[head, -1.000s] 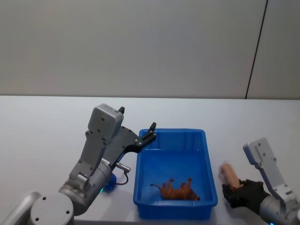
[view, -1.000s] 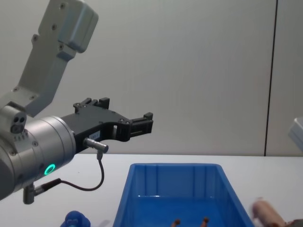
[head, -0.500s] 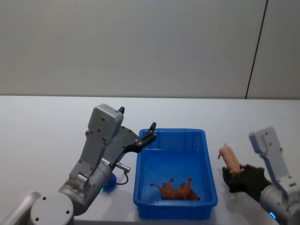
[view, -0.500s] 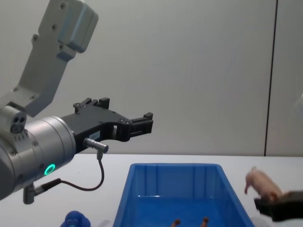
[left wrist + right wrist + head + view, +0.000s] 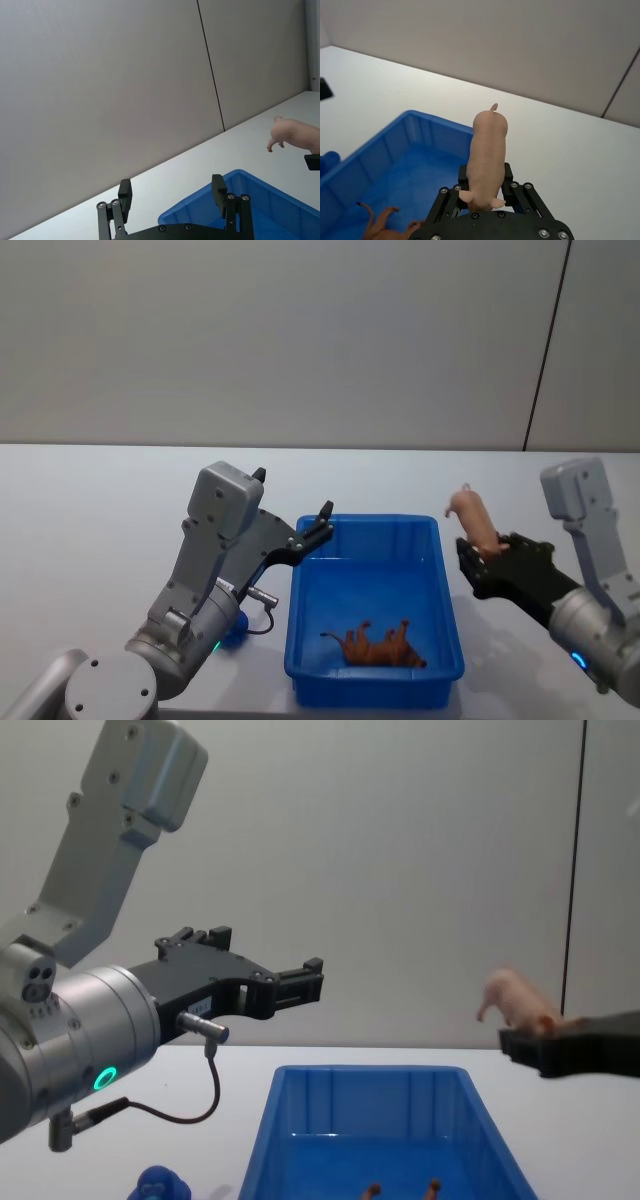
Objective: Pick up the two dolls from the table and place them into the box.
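A pink pig doll [image 5: 470,515] hangs in the air just right of the blue box [image 5: 370,578], above the height of its rim, with my right gripper [image 5: 487,552] shut on its lower end. The right wrist view has the pig [image 5: 489,150] upright between the fingers, the box wall [image 5: 385,155] to one side. A brown animal doll [image 5: 380,646] lies on its side in the box's near end. My left gripper [image 5: 318,520] hovers open over the box's far left corner, holding nothing. From the chest, the pig [image 5: 515,997] rides on the right gripper [image 5: 525,1038], beside the box [image 5: 370,1100].
A small blue object [image 5: 230,630] sits on the table left of the box, under my left arm. The white table stretches bare to the left and behind the box. A grey wall stands at the back.
My right gripper has lifted the pink pig off the table and carried it up and toward the box's right rim. The left arm and the brown doll have not moved.
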### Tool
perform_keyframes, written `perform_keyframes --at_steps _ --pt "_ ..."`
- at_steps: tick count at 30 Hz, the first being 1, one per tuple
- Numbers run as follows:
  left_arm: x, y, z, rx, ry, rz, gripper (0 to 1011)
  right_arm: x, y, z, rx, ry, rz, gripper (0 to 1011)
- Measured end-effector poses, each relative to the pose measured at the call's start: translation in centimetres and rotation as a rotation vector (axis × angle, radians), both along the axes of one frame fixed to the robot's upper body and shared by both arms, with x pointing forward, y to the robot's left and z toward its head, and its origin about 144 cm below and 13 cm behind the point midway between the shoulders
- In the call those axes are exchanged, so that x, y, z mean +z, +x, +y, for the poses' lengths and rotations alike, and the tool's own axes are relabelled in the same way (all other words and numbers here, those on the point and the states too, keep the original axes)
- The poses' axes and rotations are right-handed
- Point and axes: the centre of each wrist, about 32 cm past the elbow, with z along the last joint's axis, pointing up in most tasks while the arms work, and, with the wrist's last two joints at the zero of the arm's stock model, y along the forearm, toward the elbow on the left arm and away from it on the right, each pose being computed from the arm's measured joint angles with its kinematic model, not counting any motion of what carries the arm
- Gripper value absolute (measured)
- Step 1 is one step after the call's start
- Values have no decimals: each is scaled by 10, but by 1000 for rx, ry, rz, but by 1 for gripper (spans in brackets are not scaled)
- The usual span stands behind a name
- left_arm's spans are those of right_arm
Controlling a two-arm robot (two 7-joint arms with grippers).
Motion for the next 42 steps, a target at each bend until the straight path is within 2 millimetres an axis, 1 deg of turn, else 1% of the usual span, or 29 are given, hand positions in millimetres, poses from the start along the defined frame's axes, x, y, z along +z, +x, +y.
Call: perform_keyframes --at_steps 6,11,15,16,23,25,26,27,30,31,33,34,42 --pt "0 0 0 0 0 0 1002 10 1 10 56 2 2 343" --pt "0 0 0 0 0 0 1002 13 3 19 89 -12 19 344" --pt "0 0 0 0 0 0 1002 12 5 27 110 -29 39 430" --pt "0 0 0 0 0 0 1002 11 5 29 117 -34 47 491" --pt "0 0 0 0 0 0 1002 8 8 36 136 -51 59 691" --pt "0 0 0 0 0 0 1002 7 9 36 139 -53 57 770" --pt "0 0 0 0 0 0 1002 7 9 35 141 -53 56 827" --pt "0 0 0 0 0 0 1002 7 10 34 141 -54 54 827" --pt "0 0 0 0 0 0 1002 7 12 29 141 -54 48 898" --pt "0 0 0 0 0 0 1002 7 12 26 140 -54 47 943" --pt "0 0 0 0 0 0 1002 6 13 23 139 -55 46 971" --pt "0 0 0 0 0 0 1002 6 14 19 139 -54 44 1001" --pt "0 0 0 0 0 0 1002 2 20 -5 127 -63 46 1001"
